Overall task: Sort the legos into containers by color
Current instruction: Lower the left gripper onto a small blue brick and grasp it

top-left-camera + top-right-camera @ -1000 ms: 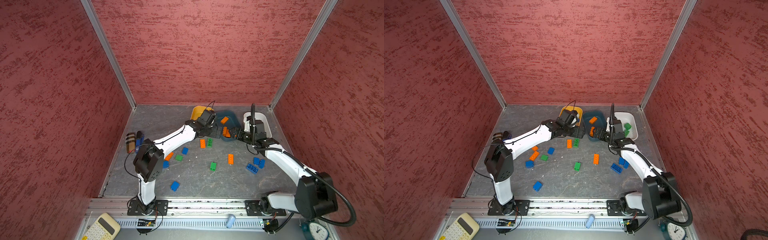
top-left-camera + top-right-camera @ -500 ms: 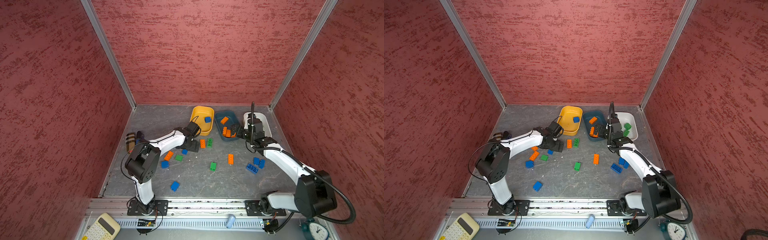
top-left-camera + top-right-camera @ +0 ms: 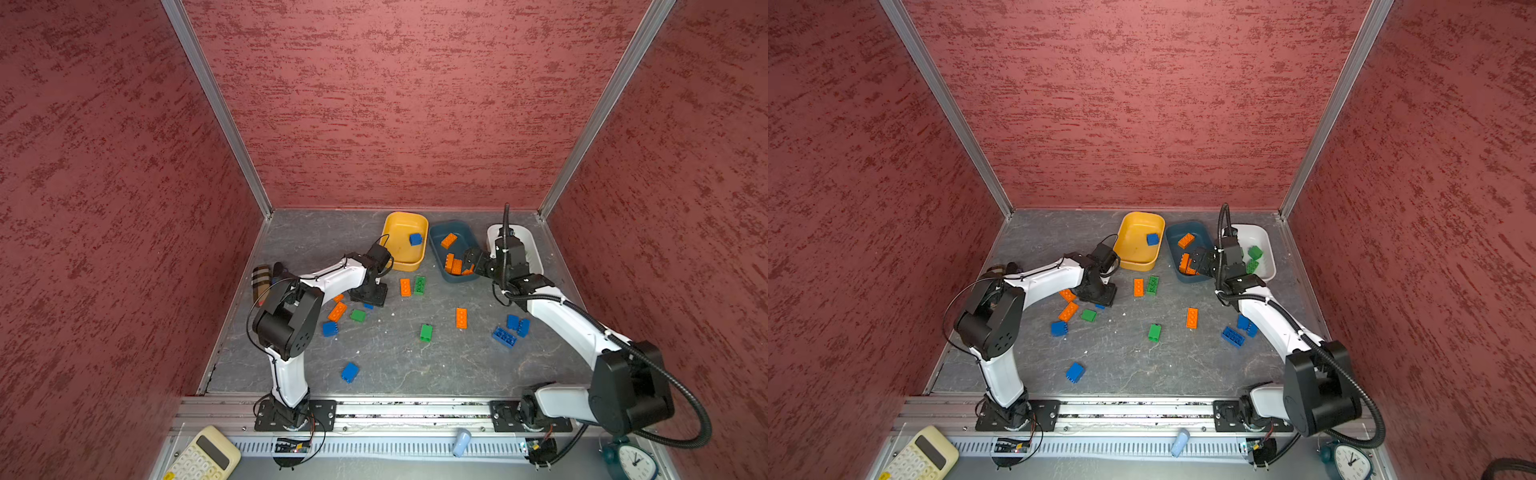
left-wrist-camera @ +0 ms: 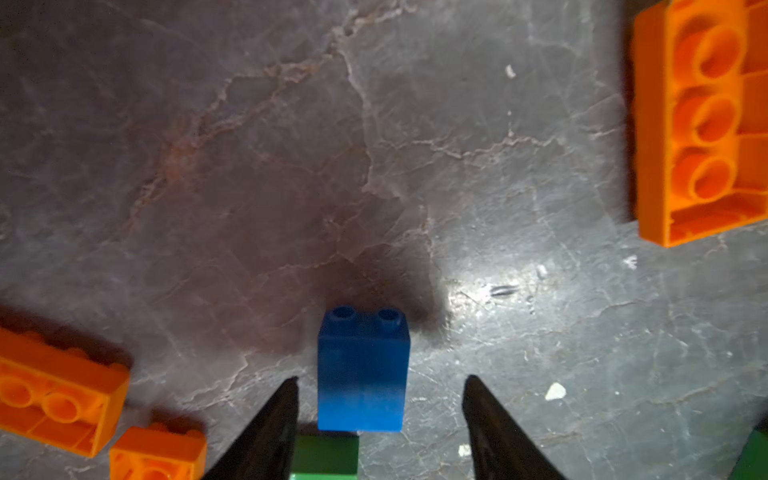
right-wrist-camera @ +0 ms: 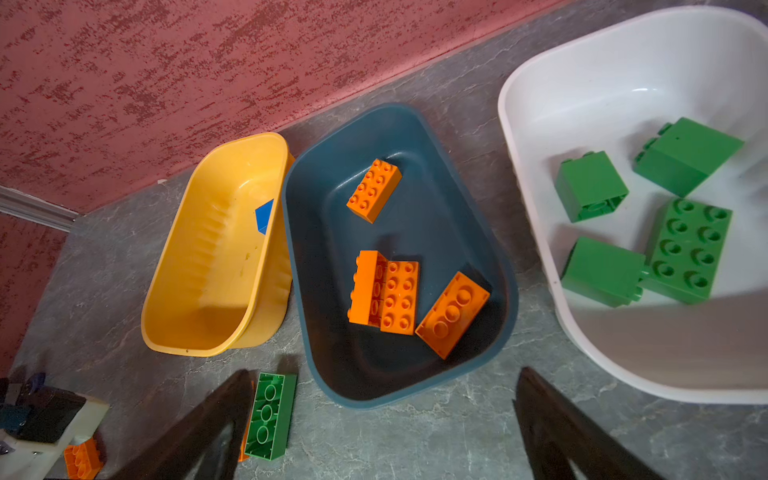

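Observation:
My left gripper (image 3: 368, 300) points down at the floor, open, its fingers (image 4: 286, 399) on either side of a small blue lego (image 4: 362, 370) with a gap on each side. My right gripper (image 5: 384, 374) hangs open and empty over the near rim of the teal container (image 5: 316, 257), which holds several orange legos (image 5: 386, 291). The yellow container (image 3: 399, 232) holds one blue lego (image 3: 415, 239). The white container (image 5: 582, 75) holds several green legos (image 5: 688, 249). Loose orange (image 3: 461, 318), green (image 3: 426, 332) and blue (image 3: 505, 336) legos lie scattered on the grey floor.
A striped roll with dark pen-like items (image 3: 260, 282) lies by the left wall. An orange and green pair (image 3: 412, 286) lies just in front of the yellow tub. Red walls close three sides; a calculator (image 3: 203, 455) and clock (image 3: 631, 461) sit beyond the front rail.
My left gripper left the yellow container, where a blue lego now lies, came down to the floor over the small blue lego and narrowed its jaws. The right gripper barely moved.

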